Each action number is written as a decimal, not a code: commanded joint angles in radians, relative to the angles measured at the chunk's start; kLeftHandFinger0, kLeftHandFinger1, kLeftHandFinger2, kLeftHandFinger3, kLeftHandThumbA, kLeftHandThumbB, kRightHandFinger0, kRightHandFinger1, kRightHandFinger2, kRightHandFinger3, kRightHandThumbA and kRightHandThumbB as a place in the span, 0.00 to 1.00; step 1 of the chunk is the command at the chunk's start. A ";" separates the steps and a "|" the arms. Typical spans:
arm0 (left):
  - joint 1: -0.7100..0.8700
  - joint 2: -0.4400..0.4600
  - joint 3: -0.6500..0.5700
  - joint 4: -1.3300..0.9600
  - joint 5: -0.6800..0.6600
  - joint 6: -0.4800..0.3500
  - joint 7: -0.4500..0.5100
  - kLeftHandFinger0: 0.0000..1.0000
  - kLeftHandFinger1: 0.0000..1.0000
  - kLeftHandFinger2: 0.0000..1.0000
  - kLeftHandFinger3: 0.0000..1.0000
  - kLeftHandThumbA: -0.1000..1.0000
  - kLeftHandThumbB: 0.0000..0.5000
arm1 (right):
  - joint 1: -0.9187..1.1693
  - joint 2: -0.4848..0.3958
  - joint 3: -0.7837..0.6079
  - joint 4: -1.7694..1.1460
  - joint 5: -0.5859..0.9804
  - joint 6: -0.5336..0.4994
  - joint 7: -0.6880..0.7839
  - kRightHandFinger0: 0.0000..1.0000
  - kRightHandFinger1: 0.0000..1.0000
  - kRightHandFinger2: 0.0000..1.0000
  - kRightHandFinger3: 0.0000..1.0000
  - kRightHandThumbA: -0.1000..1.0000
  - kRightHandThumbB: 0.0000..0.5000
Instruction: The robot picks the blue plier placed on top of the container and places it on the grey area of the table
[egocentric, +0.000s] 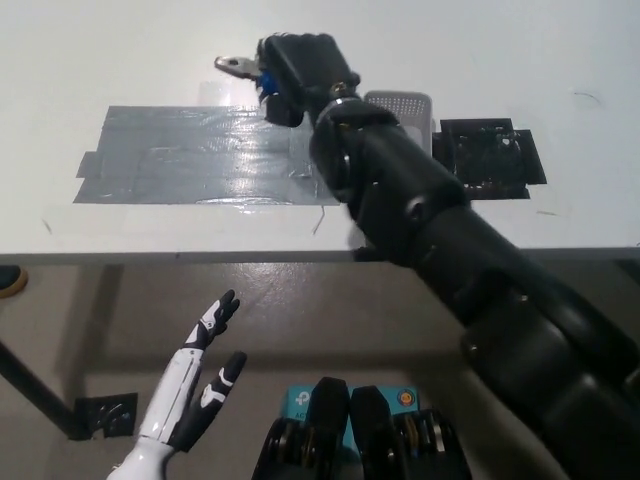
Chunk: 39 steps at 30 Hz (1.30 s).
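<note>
My black right hand (298, 72) is shut on the blue plier (250, 72). Its metal jaws stick out to the left of the fist and a bit of blue handle shows below them. The hand hangs over the upper right part of the grey taped area (195, 155) on the white table (120, 50). The grey mesh container (405, 108) is mostly hidden behind my right arm; only its far rim shows. My white left hand (192, 385) rests open below the table's front edge, at the lower left.
A black square patch (492, 155) lies on the table right of the container. The table's front edge (180, 258) runs across the picture's middle, with floor below it. My right arm covers much of the table's right centre.
</note>
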 joint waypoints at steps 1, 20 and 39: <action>-0.001 0.000 -0.005 -0.023 0.004 -0.052 0.014 1.00 1.00 1.00 1.00 0.95 0.11 | -0.110 0.030 0.005 0.023 -0.004 -0.039 -0.023 0.00 0.35 0.75 0.35 0.00 0.47; -0.044 0.006 -0.016 -0.054 0.032 0.001 -0.007 1.00 1.00 0.99 1.00 0.98 0.10 | -0.067 0.047 0.028 0.147 -0.002 -0.121 -0.037 1.00 1.00 1.00 1.00 0.76 0.70; -0.064 -0.007 -0.014 -0.028 0.008 -0.022 0.008 1.00 1.00 1.00 1.00 0.96 0.13 | -0.164 -0.141 -0.194 -0.190 0.164 -0.225 0.075 1.00 1.00 1.00 1.00 1.00 0.62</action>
